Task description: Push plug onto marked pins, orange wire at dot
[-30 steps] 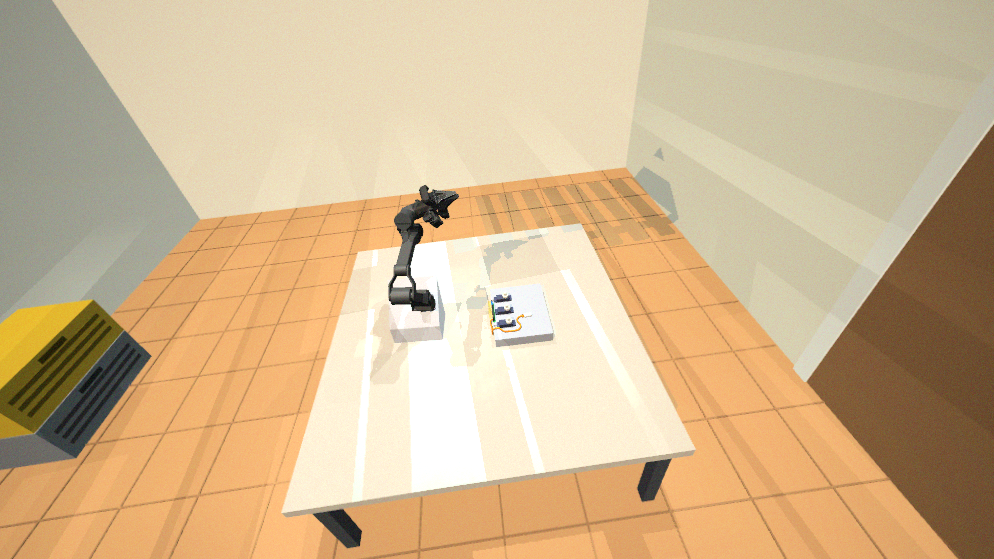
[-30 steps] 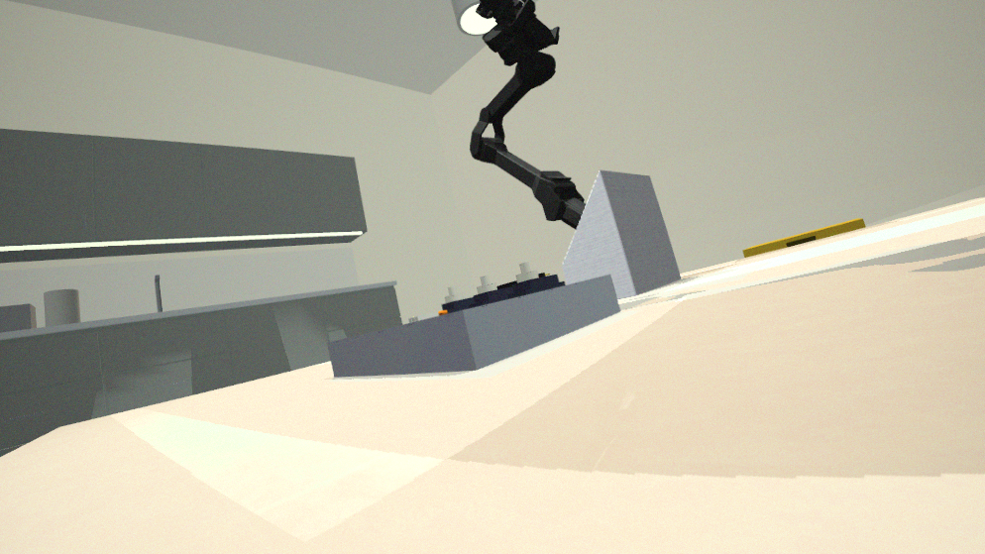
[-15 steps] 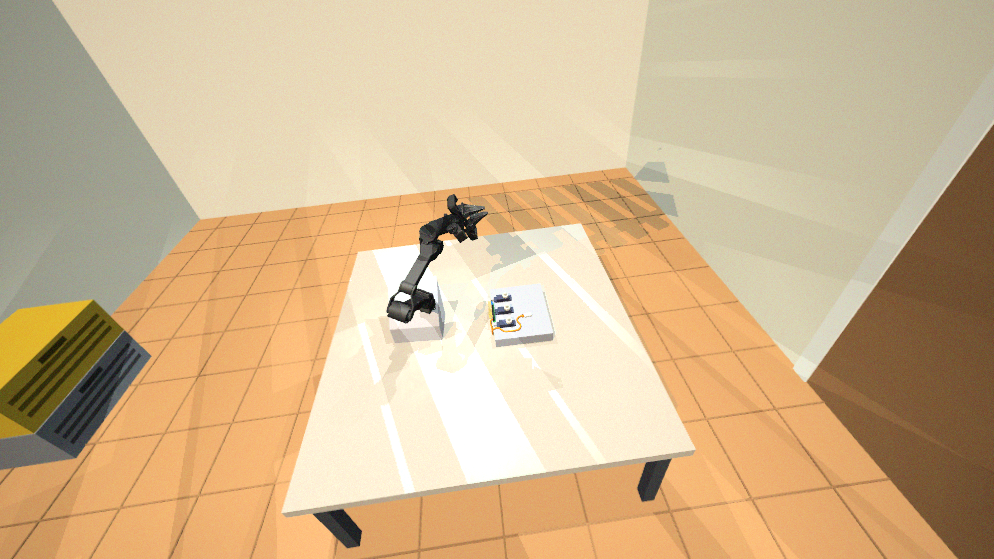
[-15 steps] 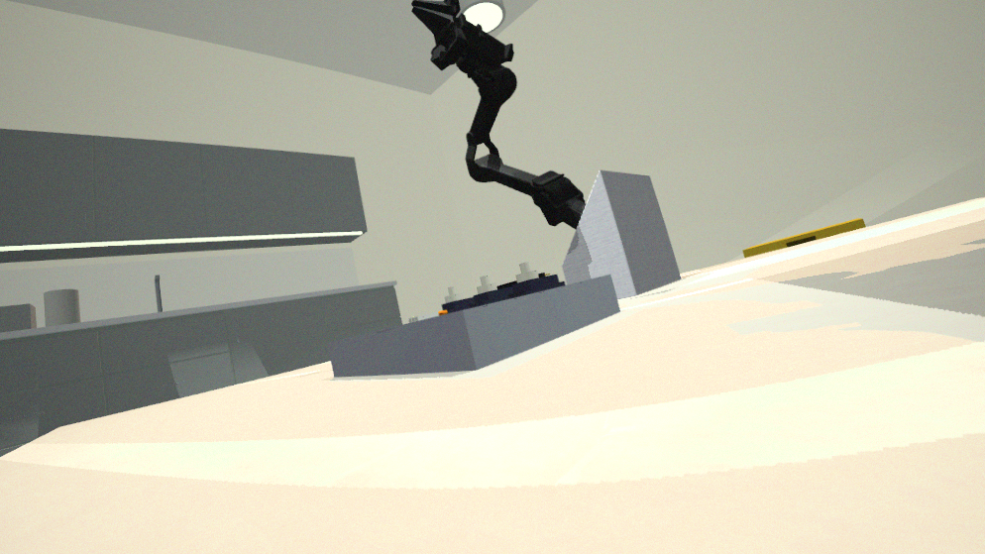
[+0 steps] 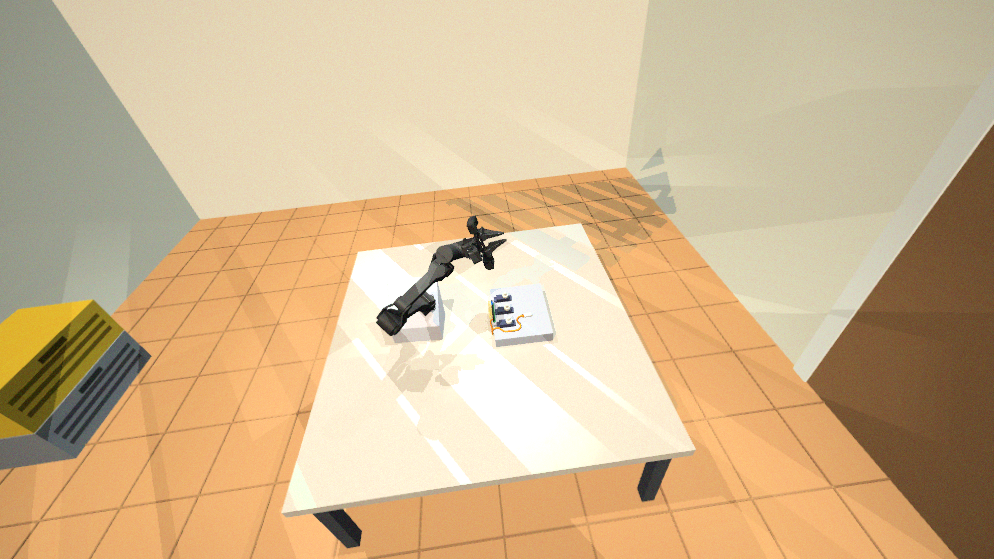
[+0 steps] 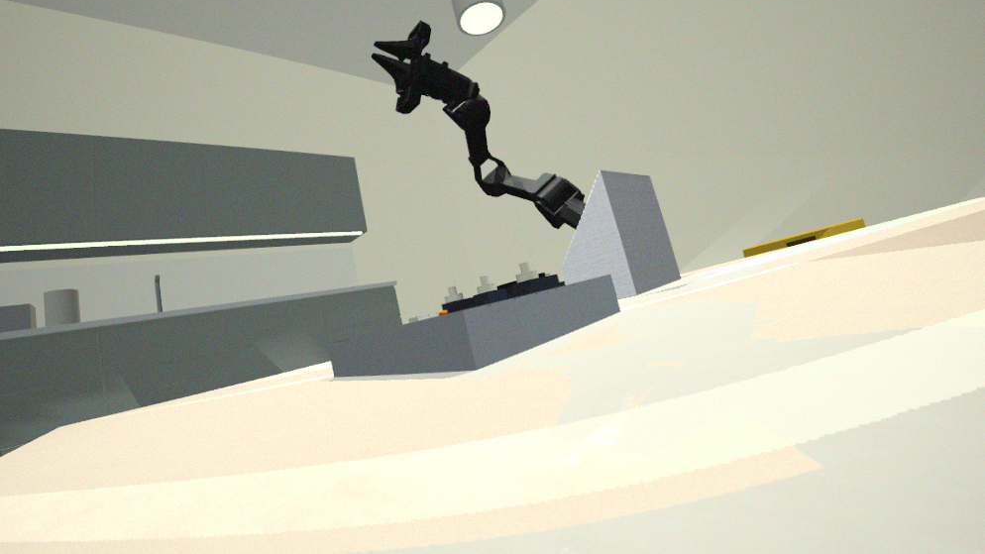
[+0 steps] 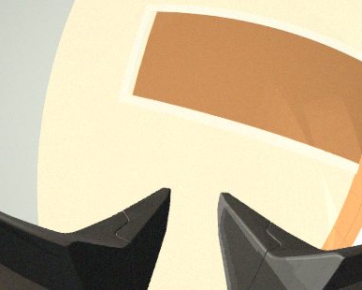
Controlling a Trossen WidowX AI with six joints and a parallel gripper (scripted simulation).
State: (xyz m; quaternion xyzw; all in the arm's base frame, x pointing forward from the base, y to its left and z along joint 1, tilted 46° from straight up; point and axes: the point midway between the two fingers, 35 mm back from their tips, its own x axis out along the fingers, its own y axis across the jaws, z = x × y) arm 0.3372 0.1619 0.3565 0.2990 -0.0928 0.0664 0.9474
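The grey-white holder (image 5: 536, 301) (image 6: 472, 338) lies on the white table (image 5: 454, 421), right of the arm's base. Several dark servo motors (image 5: 502, 308) (image 6: 500, 287) sit in a row on it. An orange lead (image 5: 513, 325) curls over its top; the plug and the pins are too small to make out. My gripper (image 5: 499, 237) (image 6: 376, 52) (image 7: 195, 198) is high in the air, well above and behind the holder, pointing away from it. Its fingers stand a narrow gap apart with nothing between them. The wrist view shows only wall, a brown panel and a strip of tiled floor.
The arm is mounted on a white pedestal block (image 5: 427, 327) (image 6: 624, 235) left of the holder. A yellow and grey box (image 5: 58, 369) (image 6: 803, 237) stands on the tiled floor far left. A ceiling lamp (image 6: 477, 4) hangs near the gripper in the exterior view.
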